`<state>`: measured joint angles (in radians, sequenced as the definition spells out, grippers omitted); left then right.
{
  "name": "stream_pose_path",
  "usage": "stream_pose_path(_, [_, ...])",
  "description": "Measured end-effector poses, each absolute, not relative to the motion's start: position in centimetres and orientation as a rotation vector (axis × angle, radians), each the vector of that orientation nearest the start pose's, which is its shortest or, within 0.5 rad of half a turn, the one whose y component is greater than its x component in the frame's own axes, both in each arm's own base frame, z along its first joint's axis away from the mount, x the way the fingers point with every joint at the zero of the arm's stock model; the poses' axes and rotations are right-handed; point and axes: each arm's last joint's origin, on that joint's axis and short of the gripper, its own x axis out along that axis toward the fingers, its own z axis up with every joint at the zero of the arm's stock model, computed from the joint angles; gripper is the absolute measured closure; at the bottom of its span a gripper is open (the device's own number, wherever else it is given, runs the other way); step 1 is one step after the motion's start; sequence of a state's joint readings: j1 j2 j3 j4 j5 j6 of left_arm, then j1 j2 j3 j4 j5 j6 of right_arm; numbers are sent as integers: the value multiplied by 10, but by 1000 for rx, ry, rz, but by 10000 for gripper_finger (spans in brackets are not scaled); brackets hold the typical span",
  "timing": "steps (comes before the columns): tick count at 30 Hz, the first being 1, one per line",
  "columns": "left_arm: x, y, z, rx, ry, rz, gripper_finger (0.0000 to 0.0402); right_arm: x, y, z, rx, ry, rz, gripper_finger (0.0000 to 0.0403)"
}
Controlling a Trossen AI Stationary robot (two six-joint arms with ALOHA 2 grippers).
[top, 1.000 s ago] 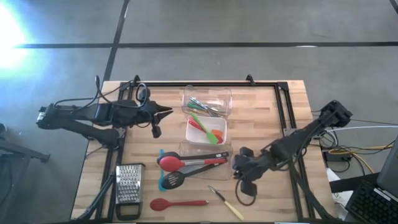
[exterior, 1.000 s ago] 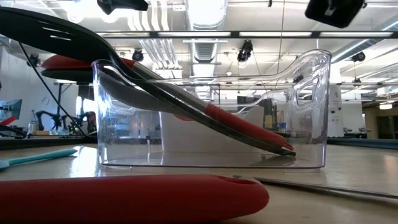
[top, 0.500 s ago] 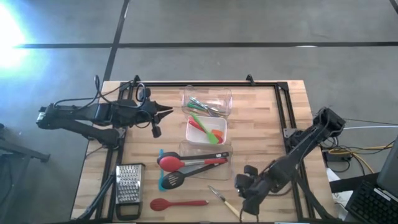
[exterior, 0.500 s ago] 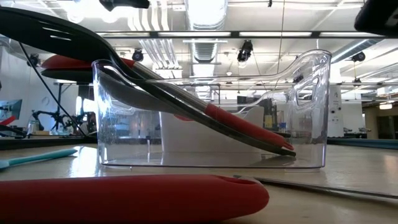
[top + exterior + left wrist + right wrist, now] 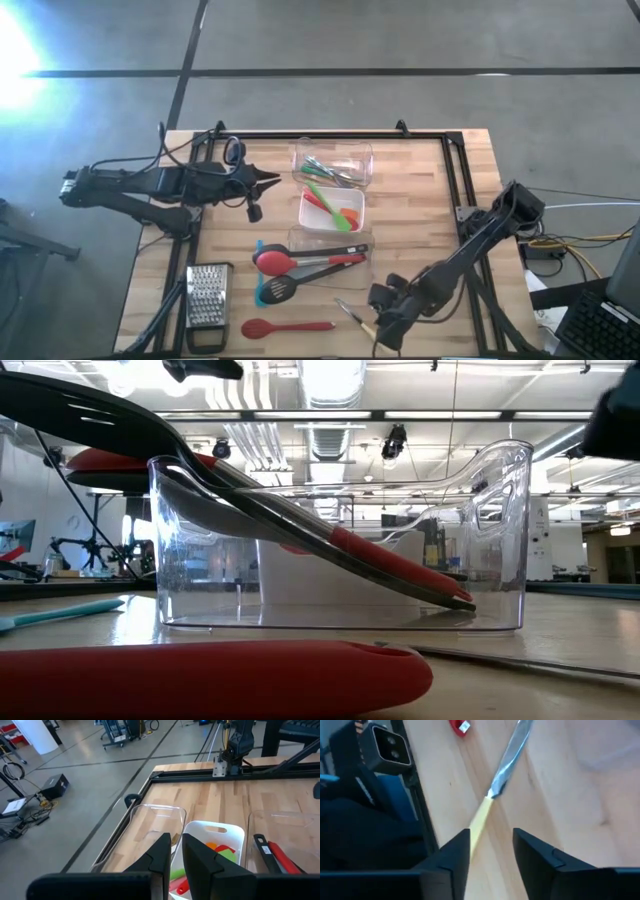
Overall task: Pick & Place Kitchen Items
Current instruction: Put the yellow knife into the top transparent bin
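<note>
A small knife with a pale wood handle (image 5: 365, 327) lies flat on the table near its near edge. My right gripper (image 5: 380, 322) hangs over it, open. In the right wrist view its fingers (image 5: 490, 837) stand on either side of the handle (image 5: 479, 820), and the blade (image 5: 512, 750) points away. A red spoon (image 5: 286, 326) lies to the knife's left. Black and red utensils (image 5: 300, 262) rest in the near clear tub (image 5: 362, 262), heads sticking out over its left wall. My left gripper (image 5: 268, 180) waits slightly open, left of the far tub (image 5: 333, 163).
A white tub (image 5: 312, 213) between the two clear ones holds green, orange and red tools. A steel grater (image 5: 208, 296) lies at the near left. A teal slotted tool (image 5: 272, 291) lies beside the near tub. A black frame rail (image 5: 462, 190) runs along the right side.
My right gripper has moved toward the table's near edge and a little left, coming down over the wood-handled knife; in the low view it has moved right and down, to the right edge. The left arm and all the utensils have kept still.
</note>
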<state>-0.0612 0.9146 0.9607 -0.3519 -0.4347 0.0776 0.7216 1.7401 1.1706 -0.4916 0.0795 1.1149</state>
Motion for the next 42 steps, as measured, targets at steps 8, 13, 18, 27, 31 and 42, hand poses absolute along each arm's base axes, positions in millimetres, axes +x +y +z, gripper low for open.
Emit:
stream_pose_path(8, [193,0,354,154,320,358,351,267,247,168,725,1298,-54,216])
stream_pose_path(13, [194,0,354,155,324,357,351,266,265,153,777,1376,-80,214])
stream_pose_path(18, [194,0,354,155,324,357,351,274,285,139,760,1404,-77,220])
stream_pose_path(27, [194,0,353,156,326,358,351,295,303,113,628,1543,-132,224])
stream_pose_path(31, [194,0,353,156,326,358,351,294,297,111,560,1511,-248,225])
stream_pose_path(42, [194,0,353,157,330,357,351,293,288,144,501,1379,-214,244])
